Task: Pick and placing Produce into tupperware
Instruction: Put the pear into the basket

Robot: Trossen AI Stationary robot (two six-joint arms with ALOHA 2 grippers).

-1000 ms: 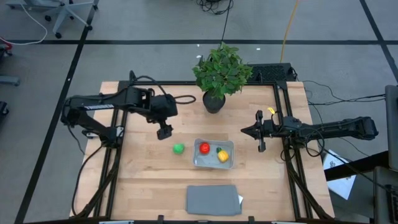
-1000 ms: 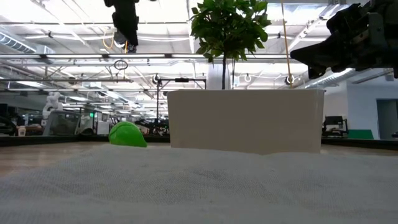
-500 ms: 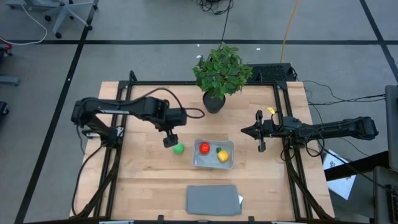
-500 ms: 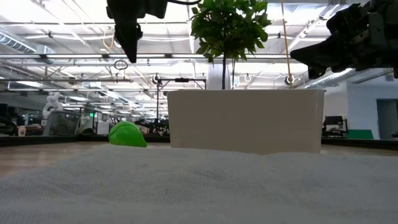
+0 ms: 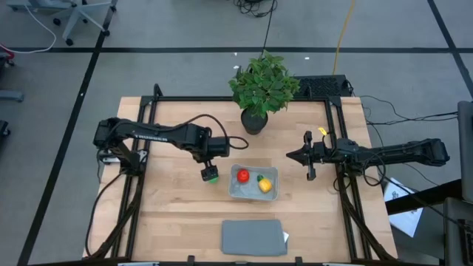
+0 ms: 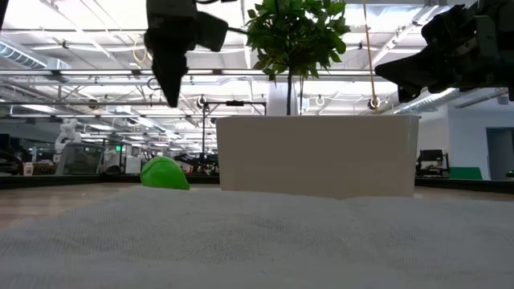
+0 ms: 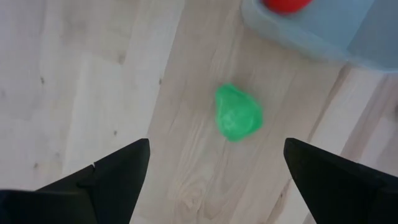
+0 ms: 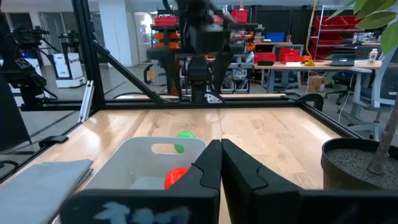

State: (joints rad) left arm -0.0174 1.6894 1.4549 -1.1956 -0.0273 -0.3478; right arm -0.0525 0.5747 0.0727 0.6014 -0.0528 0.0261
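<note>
left gripper (image 7: pixel 211 171) spread wide, directly above green produce piece (image 7: pixel 238 112) | tupperware (image 5: pixel 254 182) just beside | right gripper (image 8: pixel 220 163) closed, idle

Grey floor (image 5: pixel 185 29) crossed by dark lines surrounds the wooden table (image 5: pixel 170 214). An office chair base (image 5: pixel 81 18) stands at one corner. Beyond, ceiling trusses (image 6: pixel 80 72) carry bright strip lights, and red shelving (image 8: pixel 336 34) stands behind cluttered desks (image 8: pixel 292 65).
</note>
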